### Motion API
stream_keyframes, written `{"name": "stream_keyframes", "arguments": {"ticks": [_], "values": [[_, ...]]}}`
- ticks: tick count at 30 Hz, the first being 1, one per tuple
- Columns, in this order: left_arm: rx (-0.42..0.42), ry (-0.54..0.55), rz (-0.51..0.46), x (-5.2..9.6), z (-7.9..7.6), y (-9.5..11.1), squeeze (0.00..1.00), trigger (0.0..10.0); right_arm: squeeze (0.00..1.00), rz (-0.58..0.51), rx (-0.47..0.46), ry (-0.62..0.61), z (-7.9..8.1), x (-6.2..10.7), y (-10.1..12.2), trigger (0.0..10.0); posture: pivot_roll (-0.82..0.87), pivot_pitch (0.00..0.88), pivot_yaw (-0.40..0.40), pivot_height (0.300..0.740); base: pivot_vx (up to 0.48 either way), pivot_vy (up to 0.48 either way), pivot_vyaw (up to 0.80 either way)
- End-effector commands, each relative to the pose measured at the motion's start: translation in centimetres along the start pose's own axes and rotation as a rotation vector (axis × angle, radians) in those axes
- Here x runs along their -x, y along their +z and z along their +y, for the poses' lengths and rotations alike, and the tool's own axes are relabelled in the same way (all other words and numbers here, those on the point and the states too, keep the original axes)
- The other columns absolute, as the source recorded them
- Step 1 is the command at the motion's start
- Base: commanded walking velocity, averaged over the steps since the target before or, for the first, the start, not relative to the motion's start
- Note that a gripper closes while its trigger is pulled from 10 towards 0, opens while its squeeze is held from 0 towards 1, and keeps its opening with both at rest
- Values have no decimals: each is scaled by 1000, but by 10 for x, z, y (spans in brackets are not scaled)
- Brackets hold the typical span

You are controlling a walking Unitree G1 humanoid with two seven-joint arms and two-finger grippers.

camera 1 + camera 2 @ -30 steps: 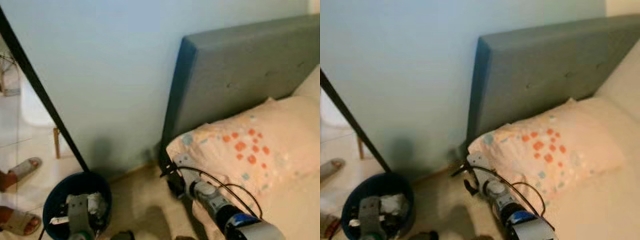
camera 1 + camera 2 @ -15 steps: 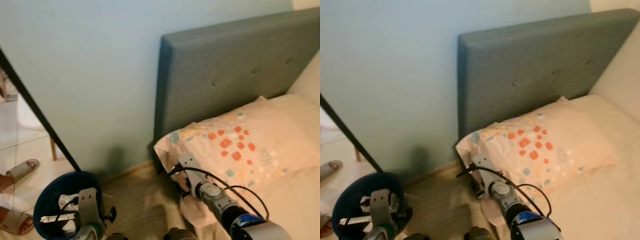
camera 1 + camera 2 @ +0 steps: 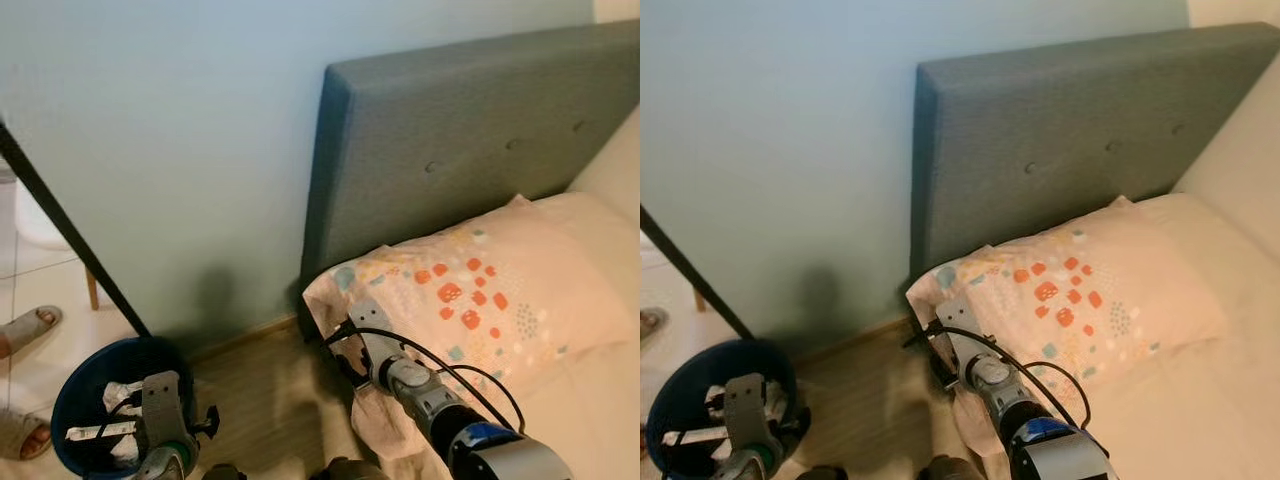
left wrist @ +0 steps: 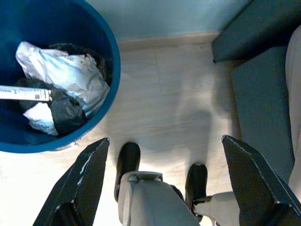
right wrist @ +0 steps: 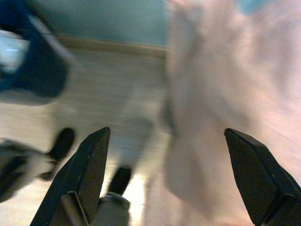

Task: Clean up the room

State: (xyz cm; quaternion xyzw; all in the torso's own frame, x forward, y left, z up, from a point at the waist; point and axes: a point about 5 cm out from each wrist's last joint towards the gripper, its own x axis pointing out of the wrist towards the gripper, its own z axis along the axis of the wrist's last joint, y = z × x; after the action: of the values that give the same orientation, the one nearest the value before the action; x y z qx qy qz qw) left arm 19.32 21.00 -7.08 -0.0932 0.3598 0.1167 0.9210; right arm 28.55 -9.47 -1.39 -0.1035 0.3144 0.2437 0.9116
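Observation:
A blue bin [image 3: 95,385] holding crumpled white paper and dark scraps [image 4: 61,80] stands on the wood floor at my lower left. My left arm [image 3: 165,425] hangs beside the bin's rim. The left gripper [image 4: 164,140] is open with nothing between its fingers, over the bare floor next to the bin. My right arm [image 3: 405,380] hangs by the bed's corner, just below a peach pillow with orange spots [image 3: 480,295]. The right gripper [image 5: 167,132] is open and empty, between the floor and the pale bedding [image 5: 225,84]; that view is blurred.
A grey upholstered headboard [image 3: 470,150] stands against the pale blue wall. A black slanted pole [image 3: 60,235] leans at the left. A person's sandalled feet [image 3: 25,328] are at the far left. My own black feet [image 4: 128,162] are on the floor below.
The whole picture has shifted, so the camera has turned toward the bed and headboard. Both arms hang much as before, with the fingers still wide apart.

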Motion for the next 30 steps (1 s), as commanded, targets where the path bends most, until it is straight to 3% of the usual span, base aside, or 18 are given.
{"name": "stream_keyframes", "arguments": {"ticks": [1, 3, 9, 12, 15, 22, 26, 30], "values": [[6, 0, -2, 1, 1, -2, 0, 10000, 0, -5, -11, 60, 4, -1, 3, 10000, -60, 1, -22, 670, 0, 0, 0], [4, -1, -18, 1, 1, 1, 0, 10000, 0, -17, -10, 118, 10, -2, 6, 10000, -59, 10, -25, 660, 0, 0, 0], [-2, -2, -32, 1, 3, 3, 0, 10000, 0, -14, 31, 141, 13, -3, 9, 10000, -61, 20, -27, 645, 0, 0, 0], [-18, -13, -39, 1, 4, 4, 0, 10000, 0, -10, 41, 92, 8, -3, 11, 10000, -58, 38, -26, 635, 0, 0, 0], [-58, -41, -68, 0, 2, 8, 0, 10000, 0, -34, -8, 26, -2, -2, 16, 10000, -53, 57, -24, 620, 0, 0, 0], [-90, -71, -110, 0, -2, 15, 0, 10000, 0, -65, -59, 7, -9, -1, 22, 10000, -47, 75, -19, 600, 0, 0, 0], [-143, -144, -244, -3, -10, 42, 0, 10000, 0, -146, -192, 41, -21, 0, 47, 10000, -45, 126, -5, 600, 0, 0, 0], [-196, -189, -338, -1, -14, 58, 0, 10000, 0, -120, -155, 53, -31, 1, 65, 10000, -40, 161, 2, 600, 0, 0, 0]]}}
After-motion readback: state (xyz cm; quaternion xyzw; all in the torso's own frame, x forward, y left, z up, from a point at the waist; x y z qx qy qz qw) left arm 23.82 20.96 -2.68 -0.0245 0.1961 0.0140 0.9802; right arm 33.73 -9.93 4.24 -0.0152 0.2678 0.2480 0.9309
